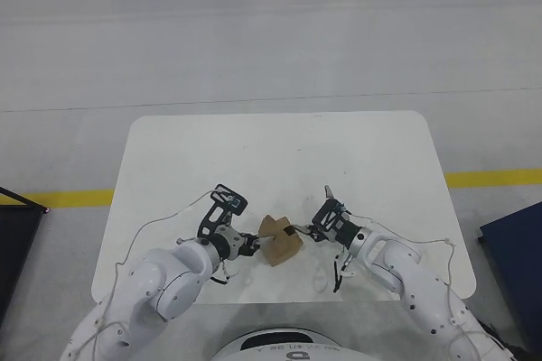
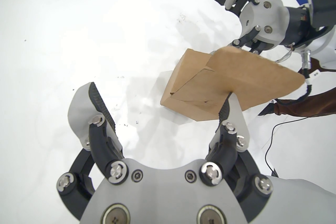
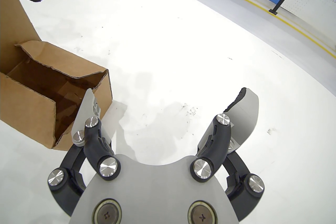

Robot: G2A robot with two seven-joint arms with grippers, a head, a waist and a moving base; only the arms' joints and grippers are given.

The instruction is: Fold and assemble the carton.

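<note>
A small brown carton (image 1: 278, 242) lies on its side near the front middle of the white table (image 1: 343, 153). In the left wrist view one flap (image 2: 252, 78) sticks out from the folded body. My left gripper (image 2: 160, 89) is open beside the carton, and one fingertip (image 2: 229, 104) touches the outer side of that flap. The carton's open end (image 3: 39, 88) faces my right gripper (image 3: 167, 90), which is open. One right finger (image 3: 88, 104) sits at the rim of the opening; the other finger (image 3: 242, 104) is over bare table.
Thin cables (image 1: 339, 271) trail from both wrists onto the table near its front edge. A yellow floor line (image 1: 501, 177) runs past the table. A blue object (image 1: 533, 262) stands off the right side and a dark frame (image 1: 4, 235) off the left.
</note>
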